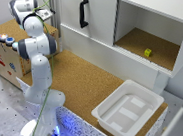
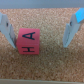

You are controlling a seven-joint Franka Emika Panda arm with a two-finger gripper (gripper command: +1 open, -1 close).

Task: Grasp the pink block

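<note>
My gripper (image 2: 39,34) hangs with fingers spread apart over the cork surface (image 2: 50,62). The pink block (image 2: 28,42) sits between them, beside one finger.

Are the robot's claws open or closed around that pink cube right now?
Open. In the wrist view the gripper has its fingers either side of the pink block, with a clear gap on one side.

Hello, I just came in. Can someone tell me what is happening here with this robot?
A single robot arm is working on grasping a pink block that lies on the cork surface. In the wrist view the gripper is open, its fingers on either side of the block but not closed on it. A white tray and an open cabinet with a small yellow block are nearby.
</note>
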